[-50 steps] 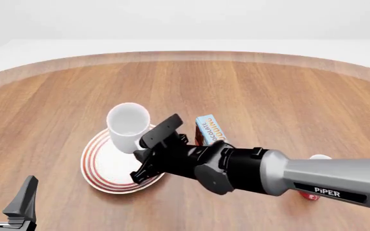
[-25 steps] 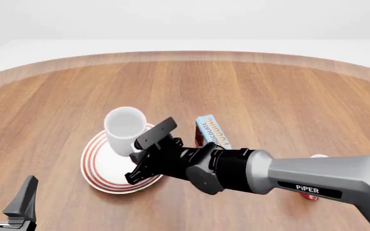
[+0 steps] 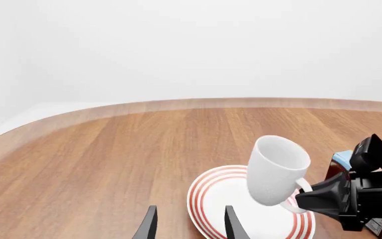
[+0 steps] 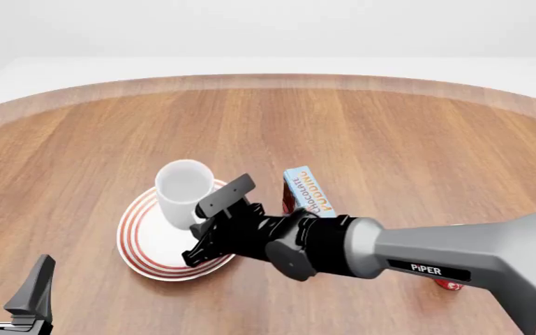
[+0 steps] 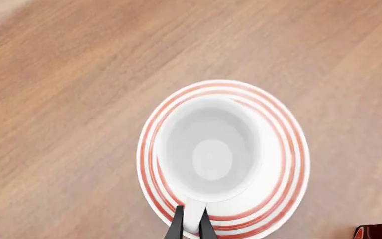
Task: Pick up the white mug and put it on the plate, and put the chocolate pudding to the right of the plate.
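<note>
Compared with a second ago, the white mug [image 4: 184,191] is in nearly the same place, still toward the far side of the plate [image 4: 140,246], and the right arm has hardly moved. The mug tilts, mouth leaning away from the right hand [image 4: 214,222], which pinches its loop handle [image 5: 192,218] between two dark fingertips [image 5: 176,230]. In the left wrist view the mug hangs slanted above the plate; whether its base touches the plate cannot be told. From the right wrist view the mug's open mouth lies inside the plate's red rings.

Just right of the plate, partly behind the right arm, the chocolate pudding [image 4: 306,189] lies on the table [image 4: 417,146] with its light blue lettered top up. Only a small red piece of another thing [image 4: 447,284] shows beneath the right arm, too hidden to name.

At the near left corner the left hand [image 4: 9,285] is well apart from the plate, its fingers spread and holding nothing.
</note>
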{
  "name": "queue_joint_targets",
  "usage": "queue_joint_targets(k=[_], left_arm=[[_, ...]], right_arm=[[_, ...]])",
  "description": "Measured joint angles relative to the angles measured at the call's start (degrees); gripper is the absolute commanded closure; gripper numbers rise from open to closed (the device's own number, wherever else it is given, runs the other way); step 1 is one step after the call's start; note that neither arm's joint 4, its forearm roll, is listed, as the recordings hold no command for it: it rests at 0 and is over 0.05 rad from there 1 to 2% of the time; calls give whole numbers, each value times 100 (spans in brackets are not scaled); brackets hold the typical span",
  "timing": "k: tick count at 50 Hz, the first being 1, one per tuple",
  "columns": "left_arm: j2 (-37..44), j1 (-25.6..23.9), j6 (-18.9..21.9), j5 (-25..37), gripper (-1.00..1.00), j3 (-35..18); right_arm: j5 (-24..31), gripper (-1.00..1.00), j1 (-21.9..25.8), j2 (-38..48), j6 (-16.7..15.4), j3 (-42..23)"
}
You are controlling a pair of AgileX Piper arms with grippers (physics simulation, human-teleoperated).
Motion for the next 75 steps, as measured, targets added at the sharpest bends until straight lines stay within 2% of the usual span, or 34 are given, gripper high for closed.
queue_joint_targets(k=[35, 75], left_arm=[[0, 0, 0, 0, -100, 0], [0, 0, 0, 0, -100, 0]], right_arm=[[3, 100, 45, 438, 186, -216], [207, 100, 64, 763, 226, -468]])
